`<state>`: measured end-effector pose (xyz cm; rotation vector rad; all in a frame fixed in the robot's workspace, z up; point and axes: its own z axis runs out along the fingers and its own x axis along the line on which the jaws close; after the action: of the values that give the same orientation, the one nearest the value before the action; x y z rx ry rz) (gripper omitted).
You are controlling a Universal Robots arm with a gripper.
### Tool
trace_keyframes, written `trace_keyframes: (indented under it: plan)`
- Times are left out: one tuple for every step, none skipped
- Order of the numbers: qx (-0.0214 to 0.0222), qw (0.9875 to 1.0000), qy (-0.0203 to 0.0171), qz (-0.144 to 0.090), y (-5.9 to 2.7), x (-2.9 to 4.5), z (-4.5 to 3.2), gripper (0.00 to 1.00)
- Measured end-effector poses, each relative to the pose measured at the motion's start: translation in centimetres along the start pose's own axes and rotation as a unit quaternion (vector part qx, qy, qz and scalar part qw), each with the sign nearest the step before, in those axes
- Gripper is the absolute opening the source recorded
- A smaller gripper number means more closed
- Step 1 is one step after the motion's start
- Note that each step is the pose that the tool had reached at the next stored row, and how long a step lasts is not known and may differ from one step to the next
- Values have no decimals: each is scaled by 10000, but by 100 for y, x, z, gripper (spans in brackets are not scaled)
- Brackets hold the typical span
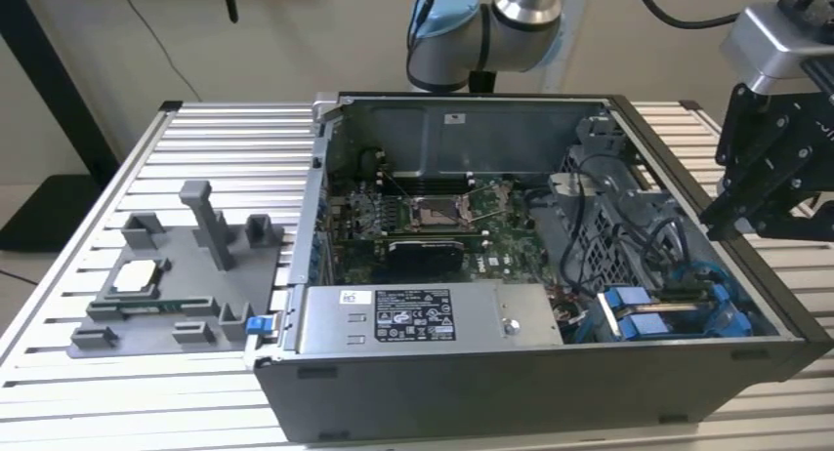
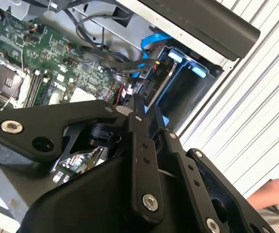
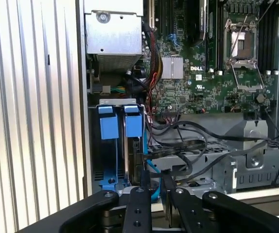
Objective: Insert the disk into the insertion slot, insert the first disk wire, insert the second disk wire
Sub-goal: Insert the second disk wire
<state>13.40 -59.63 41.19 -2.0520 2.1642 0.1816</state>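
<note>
The insertion slot (image 1: 678, 312) is the grey drive bay with blue rails at the open case's near corner, on the exterior view's right. Two blue carrier fronts (image 3: 109, 127) (image 3: 133, 127) stand side by side in the slot (image 3: 117, 103). The disk's silver body is hidden. Black wires (image 3: 188, 145) and a blue wire (image 3: 152, 171) lie loose beside the bay. My gripper (image 1: 714, 222) hangs above the case's rim over that corner. In both wrist views the gripper (image 3: 153, 182) (image 2: 138, 109) is narrowly shut, pointing at the wires (image 2: 115, 60), with nothing clearly held.
The labelled silver power-supply box (image 1: 431, 319) fills the case's near side next to the bay, with the motherboard (image 1: 431, 217) behind it. A grey fixture (image 1: 183, 275) with small parts stands on the slatted table at the exterior view's left. A person's hand (image 2: 275, 194) rests on the slats.
</note>
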Motion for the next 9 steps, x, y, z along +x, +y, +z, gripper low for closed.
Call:
trace_keyframes:
  plan:
    - [5,10000,1,0,7,0,-1,100]
    - [9,10000,1,-2,10,0,-2,100]
    - [9,10000,1,-3,11,0,-1,100]
    - [9,10000,1,-2,13,0,-2,100]
    - [10,10000,0,-2,15,1,-1,100]
    - [10,10000,-1,-2,17,1,0,100]
    - [10,10000,-1,-2,18,1,0,100]
    - [10,10000,-1,-2,19,2,0,100]
    - [11,10000,-1,-2,21,1,0,100]
